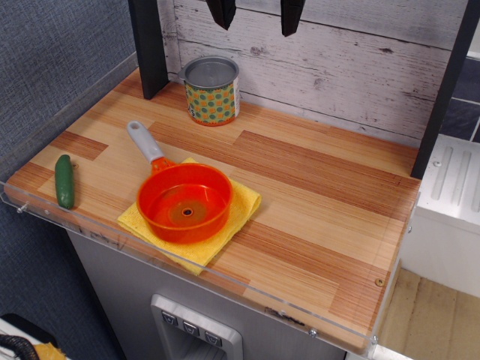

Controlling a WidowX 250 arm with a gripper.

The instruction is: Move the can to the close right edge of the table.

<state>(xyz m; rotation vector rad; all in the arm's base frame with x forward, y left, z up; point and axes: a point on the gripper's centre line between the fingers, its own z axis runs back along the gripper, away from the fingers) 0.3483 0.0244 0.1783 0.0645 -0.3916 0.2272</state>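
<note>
Gripper [256,16]: two dark fingertips hang at the top of the frame, above and to the right of the can; tips stand apart w/ a clear gap, nothing between them; rest of arm out of frame.
Can [212,91]: short tin, upright, near the far left corner of the tabletop, close to the back wall; grey metal lid faces up; label dotted in yellow, orange & teal, w/ a white panel on its right side. Not touched by the gripper.
Table [322,195]: wood-plank top in light and reddish-brown stripes, clear acrylic rim along the near & left edges; grey cabinet beneath. Close right corner area is bare wood.
Pan [184,201]: orange, translucent, near the middle of the close edge; sits on the cloth; dark spot at bowl centre.
Pan handle [145,141]: grey, points toward the far left, i.e. roughly toward the can, but well apart from it.
Cloth [240,206]: yellow, lies flat under the pan, corners showing on all sides; near corner almost at the close edge.
Green vegetable [65,181]: small, elongated, cucumber-like; lies by the left edge near the close left corner, apart from the cloth.
Back wall [337,67]: whitewashed planks behind the far edge.
Dark post [148,45]: upright at far left corner, just left of the can.
</note>
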